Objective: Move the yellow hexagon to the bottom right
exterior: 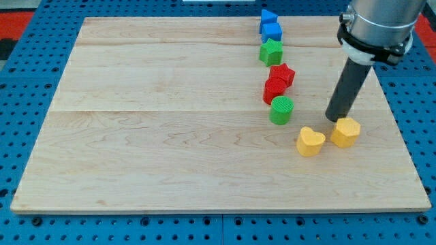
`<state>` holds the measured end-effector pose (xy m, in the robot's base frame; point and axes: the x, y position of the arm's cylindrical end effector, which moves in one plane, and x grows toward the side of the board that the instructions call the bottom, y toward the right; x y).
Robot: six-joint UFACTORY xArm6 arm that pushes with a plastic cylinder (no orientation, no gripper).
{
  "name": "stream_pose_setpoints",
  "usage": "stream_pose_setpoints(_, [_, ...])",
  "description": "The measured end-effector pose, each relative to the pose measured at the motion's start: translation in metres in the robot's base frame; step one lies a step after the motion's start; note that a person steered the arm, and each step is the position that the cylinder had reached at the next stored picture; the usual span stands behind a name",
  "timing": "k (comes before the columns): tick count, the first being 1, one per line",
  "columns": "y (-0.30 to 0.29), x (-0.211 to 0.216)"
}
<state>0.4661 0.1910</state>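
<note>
The yellow hexagon (346, 132) lies on the wooden board (170, 136) at the view's right, a little below the middle. My tip (334, 119) stands just above and slightly left of it, touching or nearly touching its upper edge. A yellow heart-shaped block (310, 141) lies just left of the hexagon, apart from it by a small gap.
A column of blocks runs down from the view's top: a blue block (268, 16), a blue cube (272, 31), a green star (271, 52), a red star (282, 73), a red block (274, 89), a green cylinder (281, 110). The board's right edge (409, 150) is near.
</note>
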Motion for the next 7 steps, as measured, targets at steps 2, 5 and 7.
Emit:
stream_pose_setpoints(2, [0.033, 0.018])
stream_pose_setpoints(5, [0.034, 0.081])
stream_pose_setpoints(7, [0.047, 0.129])
